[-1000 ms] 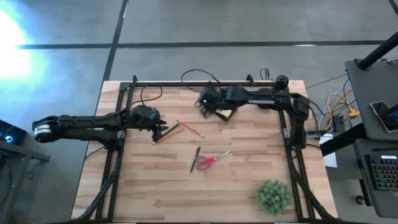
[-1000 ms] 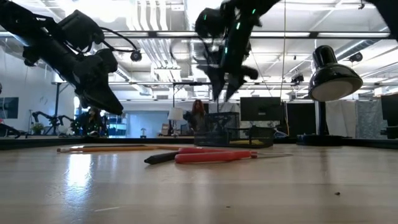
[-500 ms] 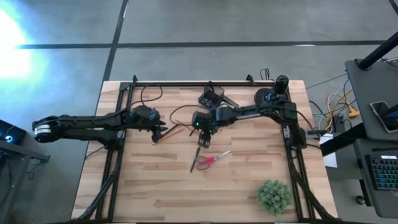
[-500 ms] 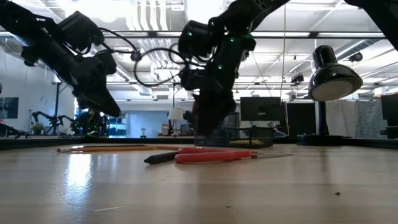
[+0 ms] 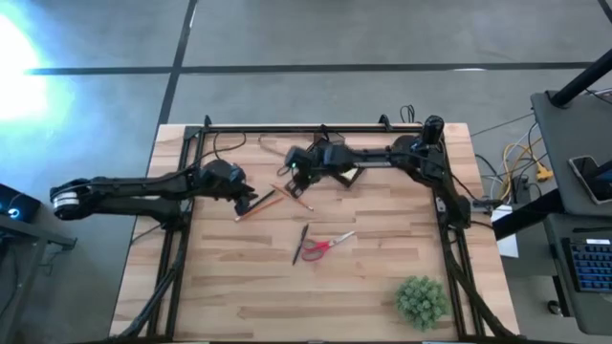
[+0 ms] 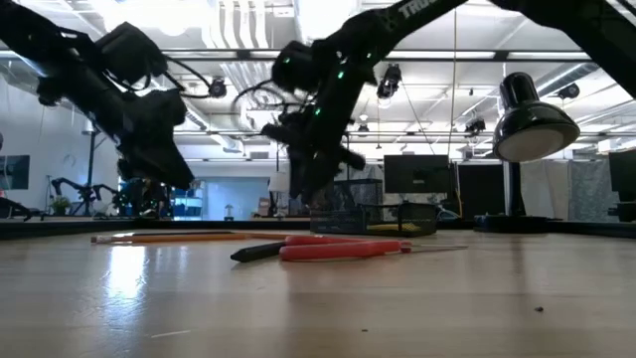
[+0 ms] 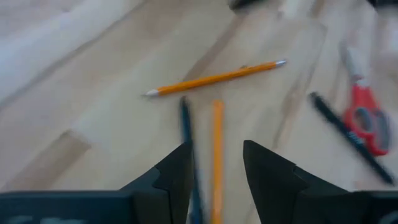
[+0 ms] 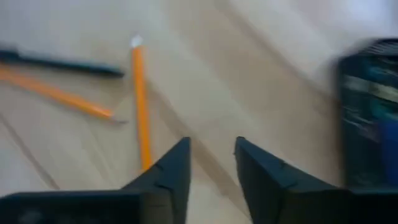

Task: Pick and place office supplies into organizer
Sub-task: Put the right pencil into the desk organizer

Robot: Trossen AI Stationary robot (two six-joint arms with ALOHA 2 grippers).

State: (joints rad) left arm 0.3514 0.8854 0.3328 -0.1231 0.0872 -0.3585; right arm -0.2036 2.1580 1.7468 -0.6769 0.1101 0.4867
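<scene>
Two orange pencils (image 5: 292,197) (image 5: 258,204) and a dark pen (image 7: 186,140) lie flat on the wooden table left of centre. Nearer the front lie a black pen (image 5: 300,244) and the red-handled scissors (image 5: 328,246). The black mesh organizer (image 6: 383,214) stands at the back centre, partly under my right arm. My left gripper (image 5: 251,199) hovers open over one pencil (image 7: 217,155), touching nothing. My right gripper (image 5: 296,178) is open and tilted down above the other pencil (image 8: 142,106), with nothing between its fingers.
A green plant (image 5: 421,299) stands at the near right corner. A black lamp (image 6: 535,124) and a round black mount (image 5: 432,125) are at the far right. Black frame rails (image 5: 182,239) run along the table's sides.
My right gripper has left the organizer and come down toward the table's left and near side, swinging out over the table's middle and then back a little. It now hangs over the pencils. My left gripper has stayed in place.
</scene>
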